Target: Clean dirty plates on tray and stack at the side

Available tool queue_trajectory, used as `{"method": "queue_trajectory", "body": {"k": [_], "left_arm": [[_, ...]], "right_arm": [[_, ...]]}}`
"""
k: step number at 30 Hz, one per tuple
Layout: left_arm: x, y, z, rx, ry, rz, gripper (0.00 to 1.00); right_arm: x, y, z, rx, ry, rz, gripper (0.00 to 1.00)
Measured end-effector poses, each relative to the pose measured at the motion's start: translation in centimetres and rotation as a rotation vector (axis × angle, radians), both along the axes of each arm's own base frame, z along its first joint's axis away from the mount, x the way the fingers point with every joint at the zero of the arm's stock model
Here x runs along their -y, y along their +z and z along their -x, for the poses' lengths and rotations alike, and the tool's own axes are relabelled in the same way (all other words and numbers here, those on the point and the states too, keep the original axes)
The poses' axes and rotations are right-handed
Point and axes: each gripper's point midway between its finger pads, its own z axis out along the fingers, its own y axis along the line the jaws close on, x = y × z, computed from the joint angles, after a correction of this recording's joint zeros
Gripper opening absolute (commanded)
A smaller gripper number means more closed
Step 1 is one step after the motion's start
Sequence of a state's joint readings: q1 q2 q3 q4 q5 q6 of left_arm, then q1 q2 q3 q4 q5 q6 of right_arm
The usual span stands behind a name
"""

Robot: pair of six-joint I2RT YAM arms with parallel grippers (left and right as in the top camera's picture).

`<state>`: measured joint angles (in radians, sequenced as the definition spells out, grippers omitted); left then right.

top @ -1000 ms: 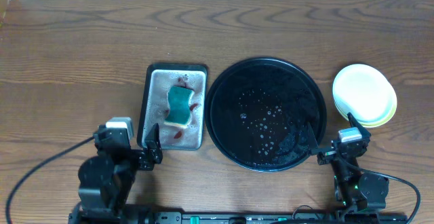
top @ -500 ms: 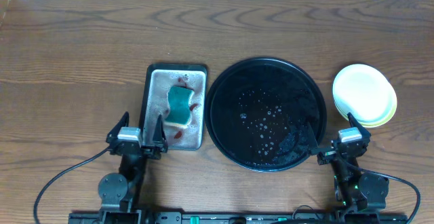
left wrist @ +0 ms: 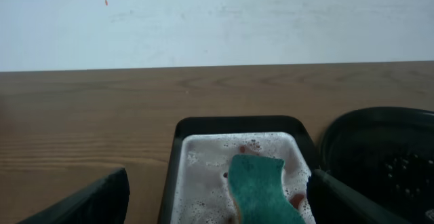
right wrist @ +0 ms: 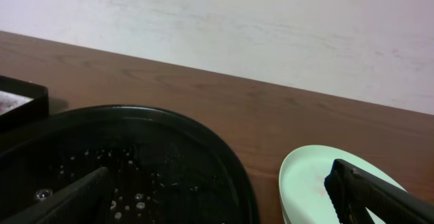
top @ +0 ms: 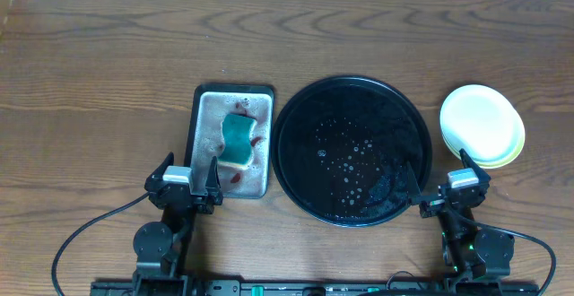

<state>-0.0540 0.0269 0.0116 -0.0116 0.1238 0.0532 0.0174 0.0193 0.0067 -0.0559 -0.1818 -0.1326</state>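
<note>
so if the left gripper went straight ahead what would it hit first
Probably the white wall, seen ahead between the left gripper's open jaws, after passing over the grey tray and the green sponge on it.

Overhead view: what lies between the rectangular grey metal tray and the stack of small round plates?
The large round black tray, wet and plateless, sits between the grey metal tray and the pale plate stack; the overhead view shows it.

Both arms are matte black, each with 1 pale grey block at the wrist and 1 thin black cable looping off. The left gripper and right gripper have 2 dark tapered fingers each.
</note>
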Motion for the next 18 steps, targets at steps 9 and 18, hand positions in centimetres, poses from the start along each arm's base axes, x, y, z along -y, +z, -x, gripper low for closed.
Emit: {"method": "queue_trajectory", "body": {"k": [9,18], "left_arm": [[0.00,-0.22,-0.03,-0.010,0.000,-0.001,0.84],[0.00,-0.22,-0.03,-0.010,0.000,-0.001,0.84]], "right_arm": [[0.00,0.00,0.00,0.000,0.000,0.000,0.99],[0.00,0.00,0.00,0.000,0.000,0.000,0.99]]}}
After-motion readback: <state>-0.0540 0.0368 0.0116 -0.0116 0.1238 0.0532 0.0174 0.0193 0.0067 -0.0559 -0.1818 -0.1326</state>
